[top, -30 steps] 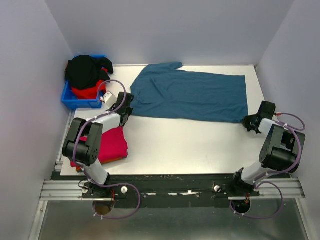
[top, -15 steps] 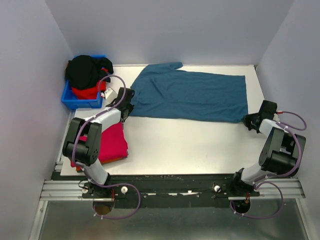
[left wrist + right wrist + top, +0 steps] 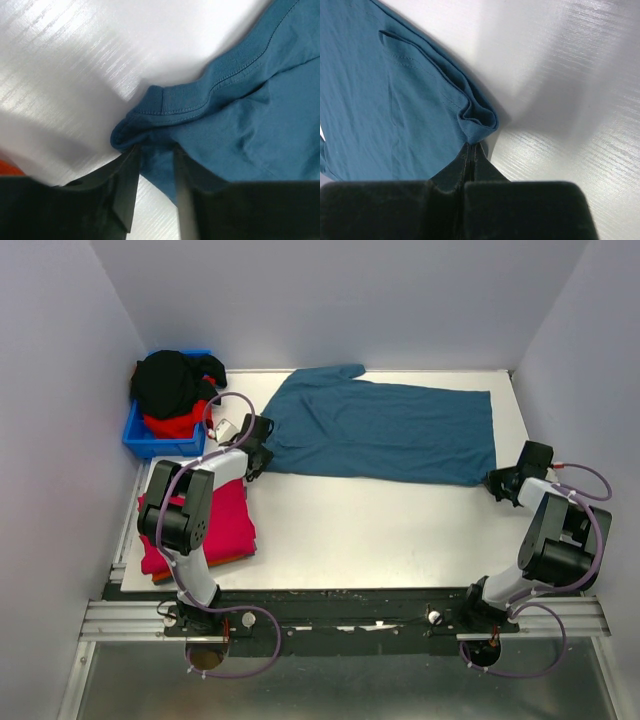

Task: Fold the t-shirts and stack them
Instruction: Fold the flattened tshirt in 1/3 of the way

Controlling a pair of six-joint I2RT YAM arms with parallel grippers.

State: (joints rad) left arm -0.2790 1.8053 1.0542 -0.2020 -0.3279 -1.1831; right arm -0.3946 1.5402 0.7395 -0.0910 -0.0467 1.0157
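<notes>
Two tools sit at opposite ends of the teal shirt, which is spread flat on the tabletop. Your left tool is at its collar end and your right tool at its hem corner. A folded pink shirt lies behind the left tool, nearer its base.

Left wrist view: the jaws stand parted, released, with the collar fold at their tips and teal cloth showing between them.

Right wrist view: the jaws are clenched, pinching the shirt's hem corner.
</notes>
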